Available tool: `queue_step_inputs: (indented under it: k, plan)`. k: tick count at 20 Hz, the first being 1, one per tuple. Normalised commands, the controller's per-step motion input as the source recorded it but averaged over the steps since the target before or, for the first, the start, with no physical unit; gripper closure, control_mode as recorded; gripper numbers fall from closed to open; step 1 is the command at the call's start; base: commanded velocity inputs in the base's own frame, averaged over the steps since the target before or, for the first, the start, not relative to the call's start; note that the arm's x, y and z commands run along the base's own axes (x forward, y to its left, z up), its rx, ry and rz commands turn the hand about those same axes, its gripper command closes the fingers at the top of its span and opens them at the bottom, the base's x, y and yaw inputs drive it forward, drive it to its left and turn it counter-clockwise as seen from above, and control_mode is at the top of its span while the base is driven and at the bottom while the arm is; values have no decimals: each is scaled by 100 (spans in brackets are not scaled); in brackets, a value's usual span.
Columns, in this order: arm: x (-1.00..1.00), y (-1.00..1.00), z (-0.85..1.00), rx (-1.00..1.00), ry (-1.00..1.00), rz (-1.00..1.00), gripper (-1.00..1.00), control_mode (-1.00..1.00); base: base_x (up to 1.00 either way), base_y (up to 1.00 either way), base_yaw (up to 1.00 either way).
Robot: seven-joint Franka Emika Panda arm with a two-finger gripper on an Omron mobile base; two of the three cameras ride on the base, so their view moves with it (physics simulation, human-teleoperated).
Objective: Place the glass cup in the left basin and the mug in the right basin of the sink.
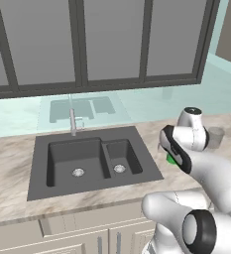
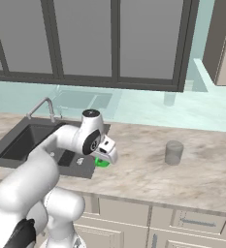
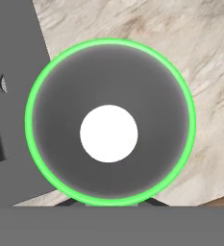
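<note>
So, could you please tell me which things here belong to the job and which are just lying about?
Belong to the job:
- mug, on the counter directly under the tool
- glass cup, standing further along the counter
- sink: left basin, right basin

Just lying about:
- faucet
- window
- cabinet drawers

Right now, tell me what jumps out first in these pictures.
The bright green mug seen from straight above in the hand view, standing on the marble counter beside the sink. The white arm bends down over it, and the glass cup stands alone farther right.
</note>
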Motion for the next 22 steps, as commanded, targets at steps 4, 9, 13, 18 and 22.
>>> queue_step_inputs:
  k: [4, 9, 13, 18, 22]
  plan:
    - [10, 33, 0, 8, -2, 13, 100, -100, 0, 0, 0]
    - [10, 36, 5, 7, -1, 17, 100, -100, 0, 0, 0]
    - [13, 37, 5, 4, 0, 19, 100, -100, 0, 0, 0]
    - [23, 34, 0, 0, -1, 20, 100, -100, 0, 0, 0]
    - [26, 37, 0, 0, 0, 18, 100, -100, 0, 0, 0]
